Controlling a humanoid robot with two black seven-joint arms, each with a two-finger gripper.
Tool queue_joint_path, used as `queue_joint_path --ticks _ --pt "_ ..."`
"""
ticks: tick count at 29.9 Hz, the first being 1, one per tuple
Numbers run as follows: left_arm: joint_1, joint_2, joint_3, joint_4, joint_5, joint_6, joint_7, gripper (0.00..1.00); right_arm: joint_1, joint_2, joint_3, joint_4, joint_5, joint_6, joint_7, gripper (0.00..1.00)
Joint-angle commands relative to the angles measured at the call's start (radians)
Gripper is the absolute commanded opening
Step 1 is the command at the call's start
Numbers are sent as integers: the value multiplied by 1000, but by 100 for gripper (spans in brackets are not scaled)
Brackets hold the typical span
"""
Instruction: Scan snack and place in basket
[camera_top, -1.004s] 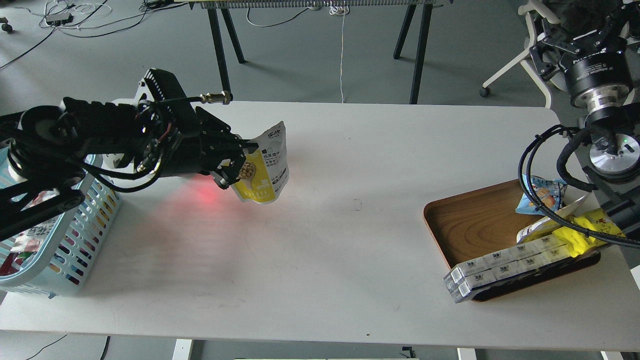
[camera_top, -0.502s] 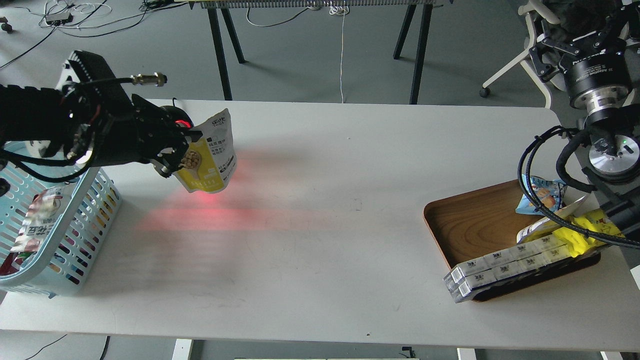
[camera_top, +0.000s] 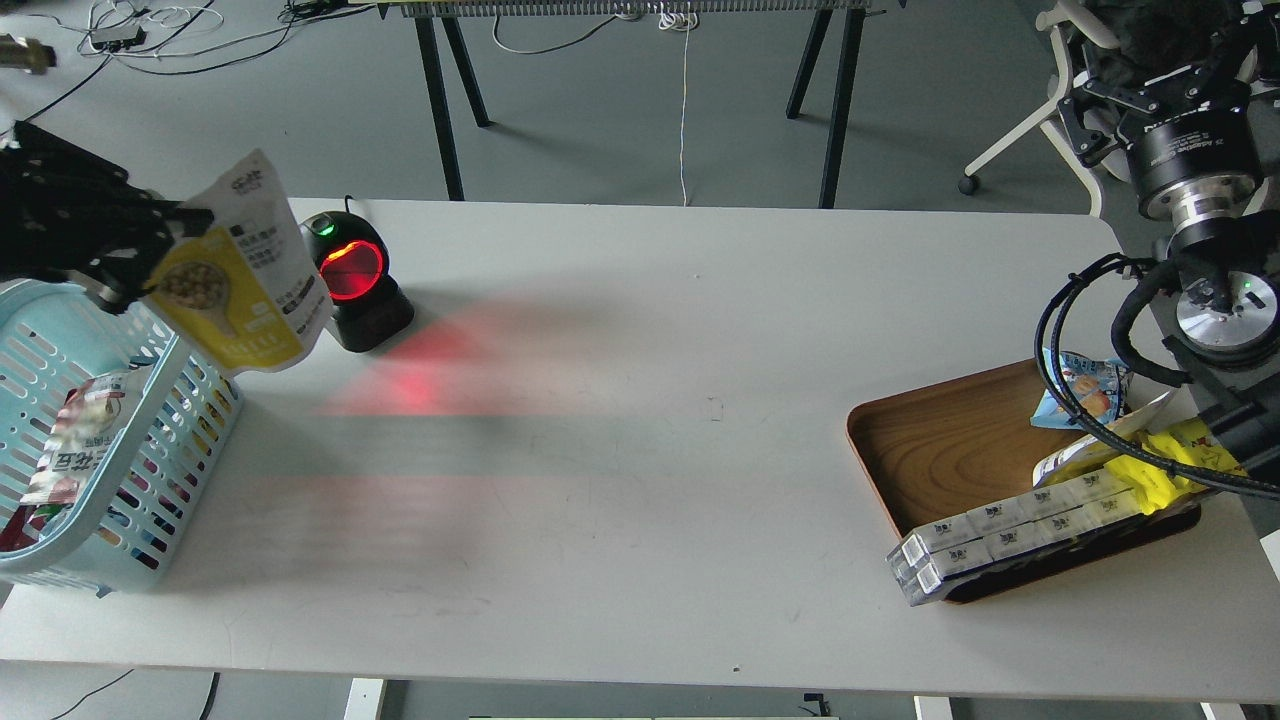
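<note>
White table (red scanner glow), grey floor, left jaws grasping snack, right's unclear.

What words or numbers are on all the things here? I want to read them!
White and yellow stand-up snack pouch in the left gripper: grey print, too blurred to read.
Red and white packet in the light blue basket: large characters, unreadable.
Right gripper: white lettering, too small.
Long white boxes on the brown wooden tray: small marks, unreadable.
</note>
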Motion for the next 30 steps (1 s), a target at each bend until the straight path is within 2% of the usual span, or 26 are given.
queue_joint_path --ticks 1,5,9,19,21,24,27,28,30 --pt "1 71 60 48 0 14 0 0 0 5 2 0 0 0 0 99" --pt "0 132 153 106 3 121 0 0 0 5 2 0 0 0 2 99" --pt "0 183 240 111 9 241 0 0 -1 5 0 0 0 0 2 99" --pt "0 201 346 125 7 275 0 0 -1 -4 2 3 1 0 2 99" --pt "0 201 353 125 4 278 0 7 -1 -7 2 3 1 0 2 99" --pt "-8 201 353 125 -5 286 0 24 -1 -7 2 1 1 0 2 99" --pt "-12 201 349 125 -31 315 0 29 -1 -7 2 3 0 0 2 99" --pt "-12 201 346 125 -49 324 0 35 -1 -7 2 3 1 0 2 99" --pt "-16 201 343 126 -136 341 0 57 -1 -9 2 5 1 0 2 99"
